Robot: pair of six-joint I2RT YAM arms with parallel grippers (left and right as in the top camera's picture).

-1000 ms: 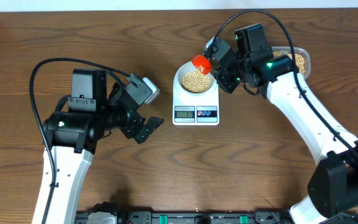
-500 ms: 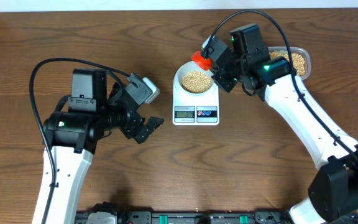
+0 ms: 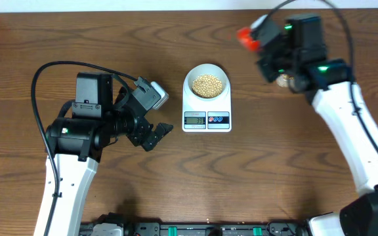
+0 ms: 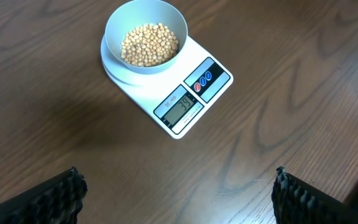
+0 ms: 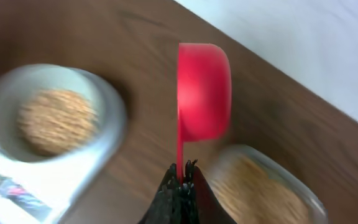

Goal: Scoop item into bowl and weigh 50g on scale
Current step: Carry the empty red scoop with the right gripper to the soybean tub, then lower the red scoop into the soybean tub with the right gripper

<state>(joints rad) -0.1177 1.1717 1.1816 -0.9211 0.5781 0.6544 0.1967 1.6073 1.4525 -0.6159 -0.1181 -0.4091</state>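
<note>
The pale bowl (image 3: 207, 82) holds tan beans (image 3: 207, 84) and sits on the white scale (image 3: 207, 118) at the table's middle. In the left wrist view the bowl (image 4: 112, 28) with beans (image 4: 149, 44) is on the scale (image 4: 213, 62), whose display (image 4: 180, 107) shows digits. My right gripper (image 3: 268, 43) is shut on the handle of a red scoop (image 3: 244, 36), held up right of the bowl; the scoop (image 5: 202, 93) shows in the blurred right wrist view, gripper (image 5: 182, 171) below it. My left gripper (image 3: 156, 136) is open and empty, left of the scale.
A clear container of beans (image 5: 260, 186) lies under the right arm, mostly hidden overhead (image 3: 283, 80). The table's far edge meets a white surface (image 5: 303, 37). Black cables loop over both arms.
My right gripper has swung the red scoop from over the bowl up and to the right, away from the scale. The left arm has not moved.
</note>
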